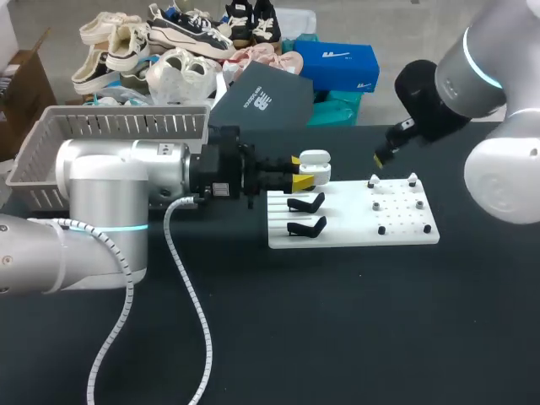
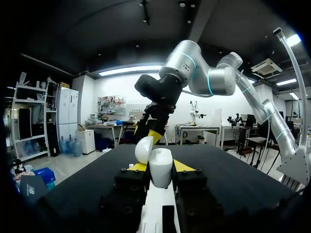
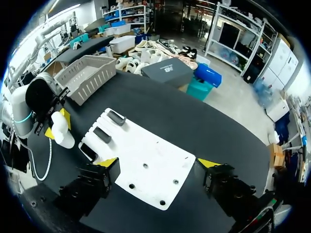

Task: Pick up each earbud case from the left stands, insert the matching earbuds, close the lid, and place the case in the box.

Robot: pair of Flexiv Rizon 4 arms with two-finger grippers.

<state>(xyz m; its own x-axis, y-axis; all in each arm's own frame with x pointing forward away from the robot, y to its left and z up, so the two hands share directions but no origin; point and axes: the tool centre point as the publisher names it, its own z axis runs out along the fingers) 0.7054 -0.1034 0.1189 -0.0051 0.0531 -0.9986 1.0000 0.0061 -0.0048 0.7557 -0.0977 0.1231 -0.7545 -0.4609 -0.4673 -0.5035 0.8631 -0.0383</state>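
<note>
Item 1, table: a black surface carrying all that follows. Places are given from the white board, which lies flat near the table's middle.

Item 2, left arm: it lies level to the left of the board, pointing at the board's far left corner. A white coiled cable runs from the arm down across the table, left of the board.

Item 3, right arm: it stands above the board's far right side. The right gripper hangs over the board with its fingers spread wide and nothing between them.

Item 4, basket: grey, with slotted walls, well left of the board and behind the left arm.

Item 5, stands: black, in a row along the board's left edge.

Item 6, earbud case: white, lid open, at the board's far left corner. The left gripper is clamped on it, one finger on each side. The case is held in the air, not resting on a stand.

Item 7, small white pieces: two, upright near the board's far right edge, too small to identify.
</note>
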